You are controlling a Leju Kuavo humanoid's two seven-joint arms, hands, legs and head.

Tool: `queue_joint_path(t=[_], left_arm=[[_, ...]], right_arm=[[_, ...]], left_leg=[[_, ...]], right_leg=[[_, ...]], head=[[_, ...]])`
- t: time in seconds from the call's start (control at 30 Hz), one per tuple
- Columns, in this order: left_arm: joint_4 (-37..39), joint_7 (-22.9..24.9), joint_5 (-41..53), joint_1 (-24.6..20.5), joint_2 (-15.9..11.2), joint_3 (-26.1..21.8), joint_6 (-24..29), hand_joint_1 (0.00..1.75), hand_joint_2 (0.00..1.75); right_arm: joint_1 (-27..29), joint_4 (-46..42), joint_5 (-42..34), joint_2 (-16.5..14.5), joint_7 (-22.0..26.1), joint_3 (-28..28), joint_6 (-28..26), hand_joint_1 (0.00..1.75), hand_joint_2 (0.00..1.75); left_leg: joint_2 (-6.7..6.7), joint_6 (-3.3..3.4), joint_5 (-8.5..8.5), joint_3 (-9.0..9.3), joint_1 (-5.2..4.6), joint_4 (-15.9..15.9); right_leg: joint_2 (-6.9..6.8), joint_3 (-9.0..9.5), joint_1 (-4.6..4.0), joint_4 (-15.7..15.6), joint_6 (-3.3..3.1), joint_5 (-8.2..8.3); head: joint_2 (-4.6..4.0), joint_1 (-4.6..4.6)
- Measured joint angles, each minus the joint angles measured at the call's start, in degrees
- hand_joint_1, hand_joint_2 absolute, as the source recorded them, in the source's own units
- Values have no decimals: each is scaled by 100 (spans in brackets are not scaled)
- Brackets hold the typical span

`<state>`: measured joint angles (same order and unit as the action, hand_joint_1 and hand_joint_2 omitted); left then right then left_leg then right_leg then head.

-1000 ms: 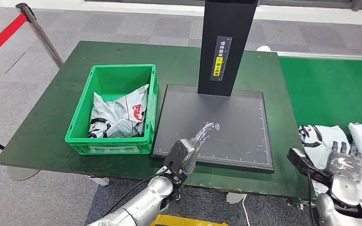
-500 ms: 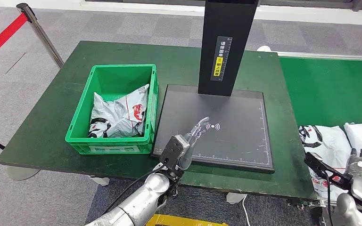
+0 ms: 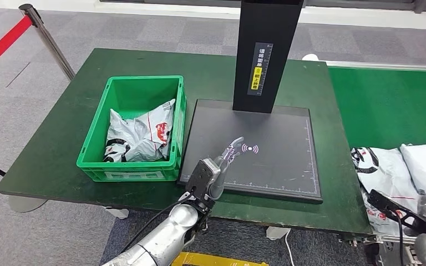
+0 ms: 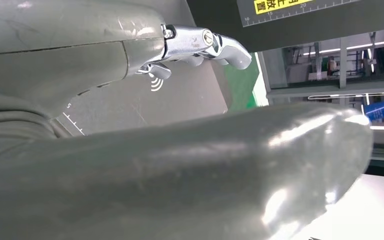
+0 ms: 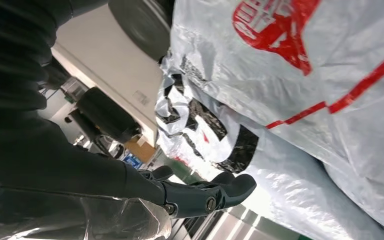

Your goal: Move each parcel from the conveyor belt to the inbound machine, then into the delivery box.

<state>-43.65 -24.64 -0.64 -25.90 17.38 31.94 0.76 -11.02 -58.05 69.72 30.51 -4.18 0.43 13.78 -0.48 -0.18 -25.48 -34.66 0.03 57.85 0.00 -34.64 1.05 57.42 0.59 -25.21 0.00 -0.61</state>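
The black column of the inbound machine bears a vertical strip label, white characters above a yellow patch, too small to read; its dark platform carries a white wireless-wave sign and a ruler scale along its edges, with the numeral 5 legible in the left wrist view; a grey strip there shows 10 and 20 on a scale; the parcels show red and black printed marks, unreadable.

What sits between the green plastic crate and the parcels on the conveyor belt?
In the head view, the flat black scanning platform with its upright black column lies between the green plastic crate and the white plastic parcels; the left hand hovers over its near edge.
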Motion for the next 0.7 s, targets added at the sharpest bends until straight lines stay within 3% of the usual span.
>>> queue_joint_path(t=[0.4,0.63,0.7], left_arm=[[-2,-76,134,14,-33,-47,-83,0,0],[-87,-75,140,111,-87,-47,-87,0,0],[-139,-82,142,152,-113,-47,-96,0,0]], right_arm=[[-1038,1840,-155,-751,277,349,-1018,0,175],[-1112,2421,-797,-1329,792,348,-1940,2,175],[-1104,2468,-933,-1453,786,337,-2062,89,175]], left_leg=[[5,-3,7,8,5,0],[36,-18,-7,23,13,0],[72,-34,-23,33,16,0]], right_leg=[[4,5,-4,4,-2,2],[38,8,-14,2,-5,3],[76,10,-19,0,-11,6]], head=[[0,0],[0,-1],[0,-1]])
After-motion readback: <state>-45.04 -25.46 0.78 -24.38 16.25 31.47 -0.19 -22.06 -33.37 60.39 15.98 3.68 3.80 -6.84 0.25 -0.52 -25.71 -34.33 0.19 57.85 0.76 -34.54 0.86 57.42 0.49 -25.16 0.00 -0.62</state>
